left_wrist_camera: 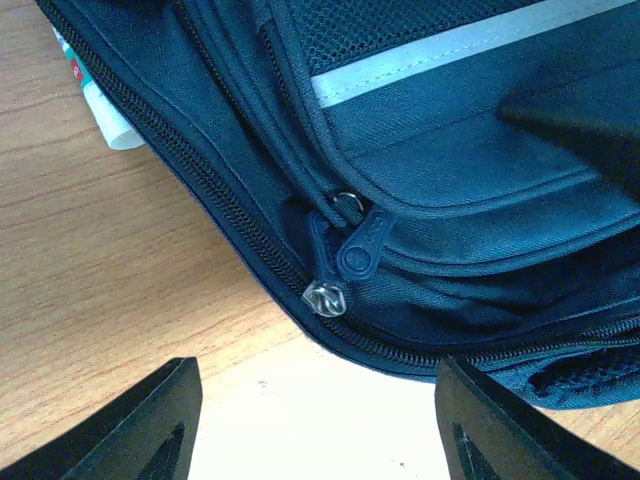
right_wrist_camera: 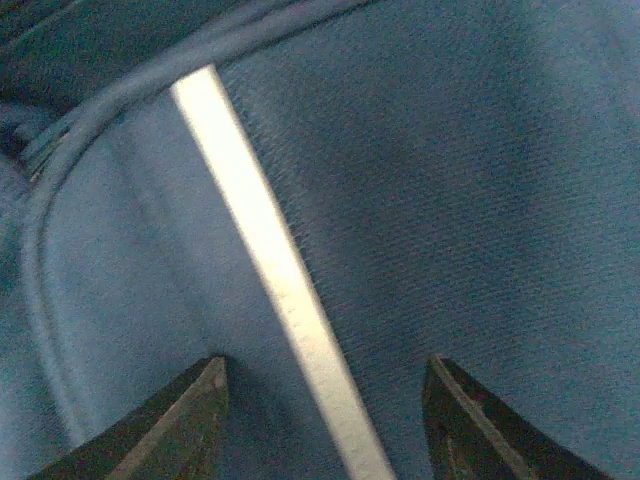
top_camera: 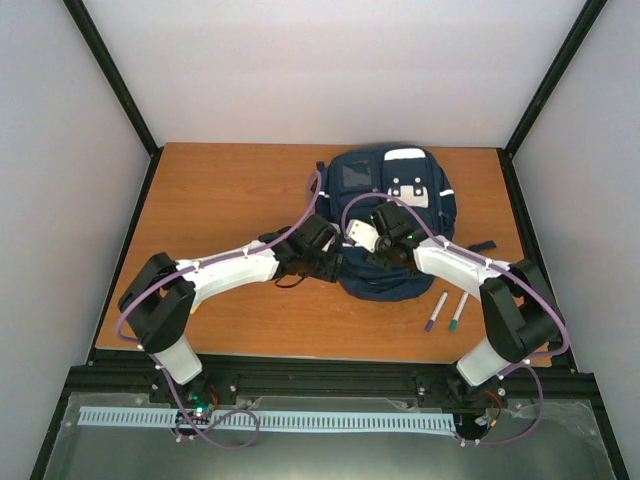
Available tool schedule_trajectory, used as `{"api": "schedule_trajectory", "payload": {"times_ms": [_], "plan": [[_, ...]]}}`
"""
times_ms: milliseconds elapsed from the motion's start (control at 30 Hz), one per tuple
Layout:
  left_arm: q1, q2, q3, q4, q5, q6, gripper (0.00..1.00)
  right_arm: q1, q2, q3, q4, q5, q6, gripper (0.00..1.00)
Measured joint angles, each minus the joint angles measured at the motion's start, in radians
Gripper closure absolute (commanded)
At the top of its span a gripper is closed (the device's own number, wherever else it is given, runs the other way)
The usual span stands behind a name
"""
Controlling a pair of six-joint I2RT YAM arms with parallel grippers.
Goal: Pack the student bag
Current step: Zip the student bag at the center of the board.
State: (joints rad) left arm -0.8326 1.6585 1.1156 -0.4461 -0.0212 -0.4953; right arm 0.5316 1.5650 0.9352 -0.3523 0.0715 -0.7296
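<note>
The student bag (top_camera: 400,185) lies flat at the back middle of the table, navy with white stripes. My left gripper (top_camera: 325,262) is at its near-left edge. In the left wrist view it (left_wrist_camera: 315,372) stands open over bare wood, just short of the bag's zipper slider (left_wrist_camera: 326,298) and dark pull tab (left_wrist_camera: 362,248). My right gripper (top_camera: 384,243) is over the bag's front. In the right wrist view it (right_wrist_camera: 325,366) is open, fingertips (right_wrist_camera: 205,385) down against the blue fabric (right_wrist_camera: 480,200), straddling a white stripe (right_wrist_camera: 255,230). Neither holds anything.
Two pens (top_camera: 436,311) (top_camera: 458,312) lie on the wood right of the bag's near end, close to the right arm. A white item with red and green print (left_wrist_camera: 100,100) pokes out under the bag's edge. A dark strap (top_camera: 482,246) trails right.
</note>
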Motion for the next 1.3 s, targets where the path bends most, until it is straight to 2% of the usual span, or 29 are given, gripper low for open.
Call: {"api": "schedule_trajectory", "payload": {"times_ms": [100, 200, 433, 600, 700, 733, 833, 967, 1167, 1300], "plan": [[0.006, 0.002, 0.0, 0.002, 0.0, -0.007, 0.34, 0.007, 0.001, 0.039, 0.005, 0.027, 0.008, 0.31], [0.011, 0.001, 0.0, 0.005, -0.001, -0.007, 0.35, 0.006, -0.021, 0.078, -0.024, -0.009, 0.004, 0.25], [0.013, 0.0, -0.003, 0.005, -0.022, -0.029, 0.37, 0.053, -0.07, 0.05, -0.053, -0.049, -0.033, 0.17], [0.032, -0.021, -0.038, 0.006, -0.044, -0.08, 0.33, 0.086, -0.028, 0.003, -0.053, -0.003, -0.041, 0.18], [0.06, -0.035, -0.072, 0.014, -0.026, -0.103, 0.34, 0.093, 0.004, -0.009, -0.022, 0.072, -0.04, 0.29], [0.069, -0.036, -0.08, 0.016, -0.018, -0.109, 0.34, 0.095, 0.014, -0.009, 0.001, 0.108, -0.035, 0.36], [0.078, -0.037, -0.089, 0.028, 0.003, -0.114, 0.36, 0.1, 0.024, -0.009, 0.026, 0.165, -0.03, 0.65], [0.08, -0.048, -0.089, 0.05, 0.054, -0.101, 0.43, 0.106, 0.019, -0.007, 0.041, 0.195, -0.022, 0.82], [0.08, -0.053, -0.088, 0.072, 0.124, -0.063, 0.51, 0.103, -0.054, -0.007, 0.058, 0.197, 0.003, 0.93], [0.08, -0.053, -0.086, 0.082, 0.14, -0.059, 0.52, 0.102, -0.107, -0.007, 0.059, 0.189, 0.017, 0.95]]}}
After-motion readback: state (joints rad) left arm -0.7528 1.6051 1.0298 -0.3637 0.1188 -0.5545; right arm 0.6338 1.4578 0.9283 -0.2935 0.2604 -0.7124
